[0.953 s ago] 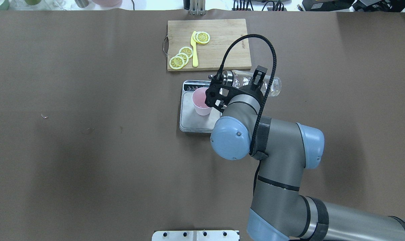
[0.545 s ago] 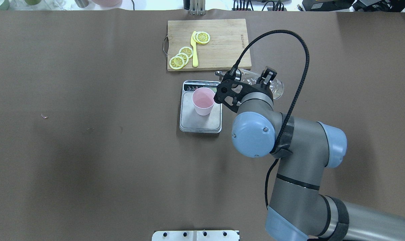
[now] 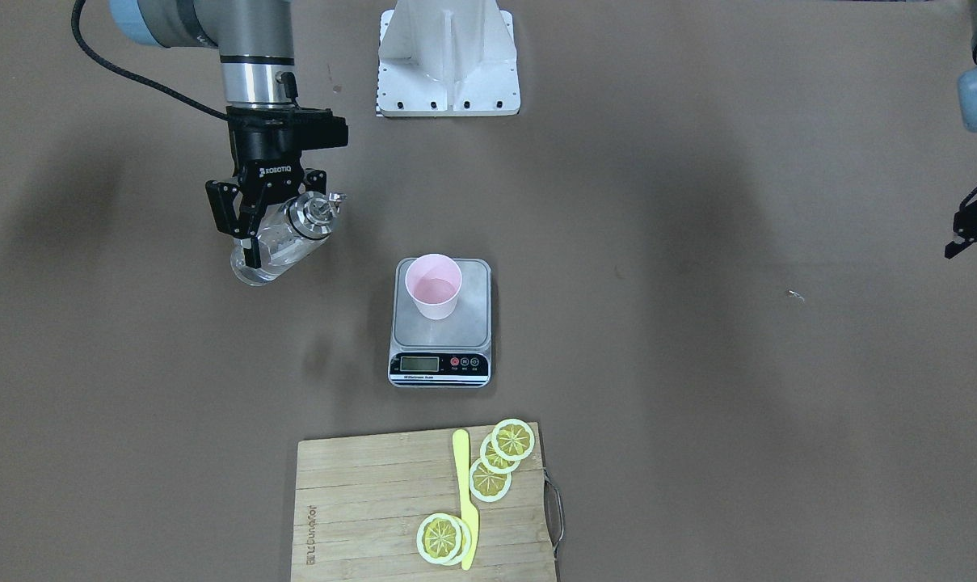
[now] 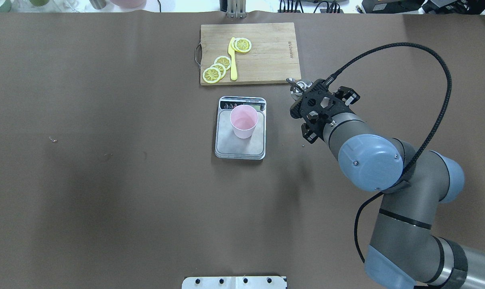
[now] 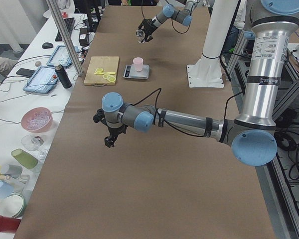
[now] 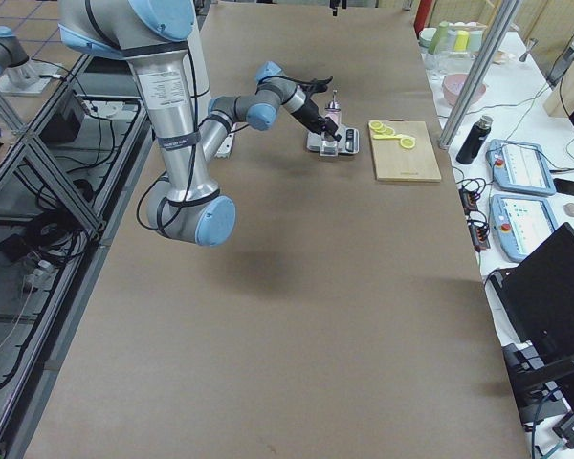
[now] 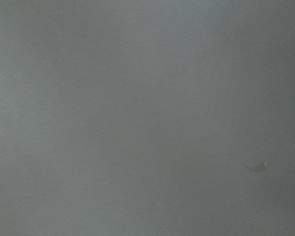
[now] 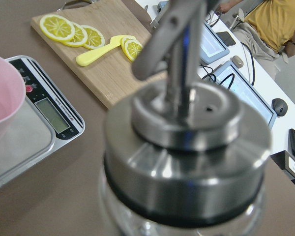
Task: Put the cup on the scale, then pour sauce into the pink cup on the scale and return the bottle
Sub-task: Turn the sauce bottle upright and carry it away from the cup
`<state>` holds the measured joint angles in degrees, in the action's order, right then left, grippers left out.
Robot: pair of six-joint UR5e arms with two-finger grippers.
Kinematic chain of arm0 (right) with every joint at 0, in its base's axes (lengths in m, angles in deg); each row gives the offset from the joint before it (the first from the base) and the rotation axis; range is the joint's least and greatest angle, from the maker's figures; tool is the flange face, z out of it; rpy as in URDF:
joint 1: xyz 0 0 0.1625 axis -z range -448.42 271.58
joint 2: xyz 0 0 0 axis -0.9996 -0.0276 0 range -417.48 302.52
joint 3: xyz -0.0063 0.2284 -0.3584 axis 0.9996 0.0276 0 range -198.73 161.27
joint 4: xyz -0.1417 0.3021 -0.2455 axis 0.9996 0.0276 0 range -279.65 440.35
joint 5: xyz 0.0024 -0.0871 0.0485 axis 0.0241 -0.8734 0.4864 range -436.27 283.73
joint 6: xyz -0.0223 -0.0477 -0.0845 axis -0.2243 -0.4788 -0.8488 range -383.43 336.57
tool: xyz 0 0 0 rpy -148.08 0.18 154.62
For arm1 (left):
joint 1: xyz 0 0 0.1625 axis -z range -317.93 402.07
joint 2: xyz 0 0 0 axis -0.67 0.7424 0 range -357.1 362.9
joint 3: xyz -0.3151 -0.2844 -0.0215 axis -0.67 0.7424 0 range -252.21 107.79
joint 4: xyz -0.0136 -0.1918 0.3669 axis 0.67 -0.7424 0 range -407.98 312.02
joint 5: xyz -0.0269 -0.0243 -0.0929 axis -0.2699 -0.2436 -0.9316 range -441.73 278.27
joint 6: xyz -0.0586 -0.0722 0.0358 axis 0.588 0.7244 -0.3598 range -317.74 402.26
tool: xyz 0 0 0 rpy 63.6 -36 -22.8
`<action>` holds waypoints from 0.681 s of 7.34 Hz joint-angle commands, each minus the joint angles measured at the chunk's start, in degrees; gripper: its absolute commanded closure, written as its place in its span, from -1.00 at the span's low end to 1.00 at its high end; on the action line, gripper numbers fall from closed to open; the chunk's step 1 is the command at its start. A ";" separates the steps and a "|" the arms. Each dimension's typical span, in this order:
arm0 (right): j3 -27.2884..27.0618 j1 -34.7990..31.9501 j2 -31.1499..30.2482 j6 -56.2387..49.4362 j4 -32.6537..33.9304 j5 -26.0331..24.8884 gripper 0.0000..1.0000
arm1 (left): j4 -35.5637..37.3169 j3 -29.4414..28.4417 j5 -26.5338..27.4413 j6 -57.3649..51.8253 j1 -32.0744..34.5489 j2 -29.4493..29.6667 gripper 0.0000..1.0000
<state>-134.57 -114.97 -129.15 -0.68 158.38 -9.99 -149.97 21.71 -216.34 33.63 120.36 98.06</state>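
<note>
Remote op here. The right gripper has its jaws clamped across the glass body of the bottle, just below the silver pourer cap. The bottle is up in the air and tilted, well off to the side of the scale on the right arm's side, so it isn't over the scale at all. The cup stands upright on the scale's platform, clear of the display strip. I think there's a thin layer of clear liquid in it, but it's hard to be sure. My read is that the pour is done and only returning the bottle is left.

On handling, it's stiff, slick glass with a chunky metal top, so it's probably top-heavy, and the contents will slosh. Glass won't forgive a drop or a hard landing. The mid-body grip looks right to me; I wouldn't hold it by the cap. I'd get it upright before lowering it.

The left gripper is parked far from the scale, and its jaws are wide open. Beyond the scale's display end there's a cutting board with lemon slices.
</note>
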 commanded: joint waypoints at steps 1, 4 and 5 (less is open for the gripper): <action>0.27 -1.83 -5.03 6.13 -11.09 4.28 1.00 | -0.49 0.83 0.31 -0.07 0.19 -0.14 -0.96; 6.57 -7.01 -9.18 11.69 -27.37 8.68 1.00 | -1.64 0.48 0.49 -2.88 0.55 -0.76 -0.96; 8.07 -7.29 -9.36 17.45 -31.23 8.95 1.00 | -1.38 0.22 0.40 -2.98 0.55 -0.76 -0.96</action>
<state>-128.71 -121.29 -137.90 11.47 132.38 -1.82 -151.56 22.17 -215.89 31.12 120.86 97.36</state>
